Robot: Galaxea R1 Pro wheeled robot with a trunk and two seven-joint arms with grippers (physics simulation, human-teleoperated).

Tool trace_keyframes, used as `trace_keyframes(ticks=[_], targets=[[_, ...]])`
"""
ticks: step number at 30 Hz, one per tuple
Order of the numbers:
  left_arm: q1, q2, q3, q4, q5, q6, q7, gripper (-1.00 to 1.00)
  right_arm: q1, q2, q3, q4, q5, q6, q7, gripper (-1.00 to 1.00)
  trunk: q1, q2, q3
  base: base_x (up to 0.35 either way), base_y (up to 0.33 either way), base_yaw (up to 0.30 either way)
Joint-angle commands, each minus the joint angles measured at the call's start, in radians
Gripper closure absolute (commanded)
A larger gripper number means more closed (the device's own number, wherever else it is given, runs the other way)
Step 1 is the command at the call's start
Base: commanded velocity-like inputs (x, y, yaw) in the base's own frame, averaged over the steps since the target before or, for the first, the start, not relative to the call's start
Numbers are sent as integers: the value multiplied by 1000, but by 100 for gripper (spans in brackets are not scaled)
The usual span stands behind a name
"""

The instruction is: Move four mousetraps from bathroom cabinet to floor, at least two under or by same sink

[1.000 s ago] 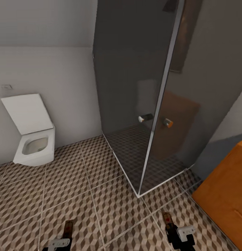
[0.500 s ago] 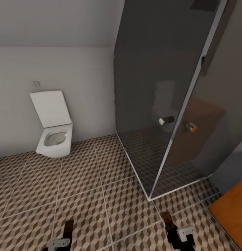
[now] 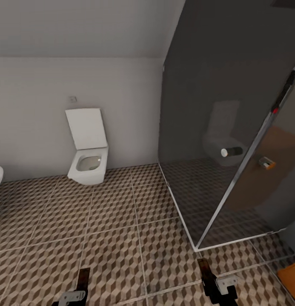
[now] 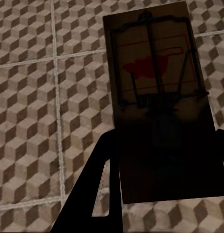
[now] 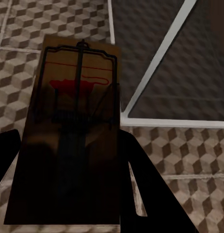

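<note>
Transit step, sink only just in sight at the far left. Left gripper [image 3: 82,278] clamped on a mousetrap [image 4: 158,104]; right gripper [image 3: 204,272] clamped on the second mousetrap [image 5: 75,126], both above bathroom floor [image 3: 113,229]. Keep traps level, clear the shower glass [image 3: 224,140] corner.

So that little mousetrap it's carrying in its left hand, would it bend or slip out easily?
Probably not bend: the mousetrap looks like a flat, stiff board, sticking straight out past the dark fingers with no sag. It's likely light, being thin. It might slip, since only its near end appears to be held. The wire on top looks the delicate part, and might snap shut if bumped.
</note>
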Motion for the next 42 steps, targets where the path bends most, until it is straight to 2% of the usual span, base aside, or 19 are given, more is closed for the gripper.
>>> trace_keyframes(ticks=[1,42], targets=[[-2,-1,-3,4,11,-4,-10,100,0,0,3,0,9,-2,-9,100,0,0,-1,0,0,288],[-2,1,-3,4,10,-4,-10,100,0,1,3,0,9,-2,-9,100,0,0,-1,0,0,288]])
